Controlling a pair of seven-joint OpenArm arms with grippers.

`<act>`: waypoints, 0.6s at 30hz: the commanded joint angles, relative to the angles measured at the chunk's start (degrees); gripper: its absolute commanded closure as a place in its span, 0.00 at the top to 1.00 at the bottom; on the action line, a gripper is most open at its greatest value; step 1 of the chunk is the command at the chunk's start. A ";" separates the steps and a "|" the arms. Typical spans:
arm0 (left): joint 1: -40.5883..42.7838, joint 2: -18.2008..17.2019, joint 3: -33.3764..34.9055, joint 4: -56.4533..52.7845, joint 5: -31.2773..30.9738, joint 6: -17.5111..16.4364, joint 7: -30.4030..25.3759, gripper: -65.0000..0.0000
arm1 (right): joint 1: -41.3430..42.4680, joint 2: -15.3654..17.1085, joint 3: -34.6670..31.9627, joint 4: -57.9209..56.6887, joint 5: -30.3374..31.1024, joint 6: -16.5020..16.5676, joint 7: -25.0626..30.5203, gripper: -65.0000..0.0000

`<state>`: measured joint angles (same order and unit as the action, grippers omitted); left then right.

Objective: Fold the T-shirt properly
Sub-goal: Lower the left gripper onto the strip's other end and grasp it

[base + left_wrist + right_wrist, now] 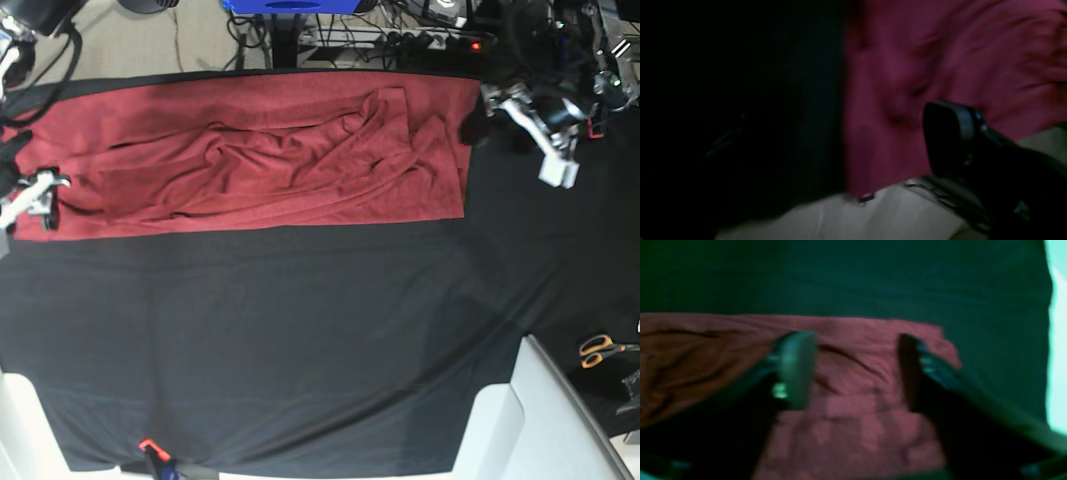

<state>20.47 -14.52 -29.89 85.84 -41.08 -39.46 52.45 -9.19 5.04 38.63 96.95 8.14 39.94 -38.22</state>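
A: Nearest you, the black-covered worktop lies bare. An orange-tipped clip sits at its front edge, and orange-handled scissors lie off to one side.

B: And the T-shirt?

A: The T-shirt lies along the far edge, a long maroon band spread nearly side to side. It's rumpled through the middle, and its near edge runs fairly straight.

B: How will it handle?

A: I'd judge it light, thin and limp. It'll drape and drag, so you can't push it, and one layer may slide over another. You'll want a pinch at both end corners, lifted together, so the band carries over without bunching.

B: Jaws?

A: The right gripper hangs over the cloth's end with its jaws spread wide and nothing between them. The left gripper is at the opposite end, by the edge. Its wrist view shows only one finger, blurred, over the cloth. In the base view it seems to be released, with no fabric in it.

B: Any risk?

A: The centre creases could get folded in. Smooth them first.
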 commanded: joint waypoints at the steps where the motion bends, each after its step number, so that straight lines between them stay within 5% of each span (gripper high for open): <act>1: -0.64 -0.90 1.27 0.71 -2.39 -0.54 -0.80 1.00 | -0.08 0.98 0.27 1.12 0.61 0.06 0.99 0.68; 7: -4.07 -0.90 7.52 -1.58 -4.24 -0.54 -0.80 1.00 | -1.49 1.69 0.71 0.59 0.61 0.06 1.07 0.62; 18: -3.55 -1.52 7.52 -10.28 -3.97 -0.54 -3.87 1.00 | -1.58 2.13 0.71 0.59 0.61 0.06 1.07 0.62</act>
<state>16.84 -15.40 -22.09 75.02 -45.10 -39.70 48.58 -11.18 6.44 39.05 96.68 8.29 39.94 -38.26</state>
